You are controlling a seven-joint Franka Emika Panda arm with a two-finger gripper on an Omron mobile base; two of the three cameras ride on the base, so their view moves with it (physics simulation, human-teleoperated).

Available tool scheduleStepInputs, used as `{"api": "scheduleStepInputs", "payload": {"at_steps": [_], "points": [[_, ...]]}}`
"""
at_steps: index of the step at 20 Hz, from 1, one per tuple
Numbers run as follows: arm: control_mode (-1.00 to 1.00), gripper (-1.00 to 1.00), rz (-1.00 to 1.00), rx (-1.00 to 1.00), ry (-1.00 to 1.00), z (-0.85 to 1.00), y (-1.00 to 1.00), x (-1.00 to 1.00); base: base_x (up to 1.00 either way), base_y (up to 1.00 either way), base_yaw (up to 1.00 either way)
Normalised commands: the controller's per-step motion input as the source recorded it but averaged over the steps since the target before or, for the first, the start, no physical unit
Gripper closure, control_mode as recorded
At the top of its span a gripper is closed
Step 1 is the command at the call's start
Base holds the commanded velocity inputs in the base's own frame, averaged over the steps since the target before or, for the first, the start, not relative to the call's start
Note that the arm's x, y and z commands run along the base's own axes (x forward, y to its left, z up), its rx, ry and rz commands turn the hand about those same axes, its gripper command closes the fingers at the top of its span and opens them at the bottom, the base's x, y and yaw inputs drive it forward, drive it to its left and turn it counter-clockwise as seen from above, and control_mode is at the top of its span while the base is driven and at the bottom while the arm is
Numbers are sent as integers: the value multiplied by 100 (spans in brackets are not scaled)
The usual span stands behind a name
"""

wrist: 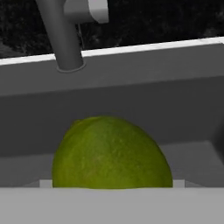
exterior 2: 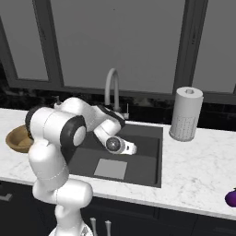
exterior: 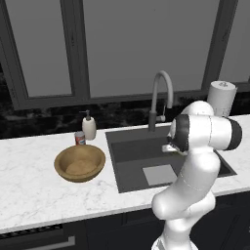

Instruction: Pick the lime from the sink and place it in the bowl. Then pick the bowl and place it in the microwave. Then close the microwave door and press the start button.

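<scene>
1. Lime (wrist: 111,153): yellow-green, close in front of the hand camera, held between the gripper's fingers above the sink. Already lifted, by the look of it.
2. Gripper: raised over the basin; its fingertips cannot be made out, but the jaws are closed on the lime.
3. Sink (exterior: 128,168): dark grey basin set in the marble tabletop (exterior: 34,195), a pale square patch (exterior: 159,174) on its floor, the arm bent over it.
4. Faucet (exterior: 161,97): tall curved grey spout at the rear rim of the sink.
5. Bowl (exterior: 79,162): tan wooden, empty, on the tabletop just left of the sink.
6. Small red can (exterior: 80,138) and white soap dispenser (exterior: 89,126): behind the bowl.
7. Paper towel roll (exterior 2: 186,114): upright, right of the sink.
8. Status: first pick done, lime in hand. Judged remaining: drop lime in bowl, carry bowl to microwave, shut door, press start.
</scene>
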Motion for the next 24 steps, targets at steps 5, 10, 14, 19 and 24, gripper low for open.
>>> {"api": "scheduleStepInputs", "payload": {"at_steps": [5,10,14,19,24], "points": [[-100,100,0,7,-28,100,-36,-52,0,0,0],[-100,100,0,8,-12,100,-58,-54,0,0,0],[-100,100,-1,7,-10,100,-40,-57,0,0,0],[-100,100,0,11,-17,100,-15,-47,0,0,0],[-100,100,0,15,-15,100,-18,-57,0,0,0]]}}
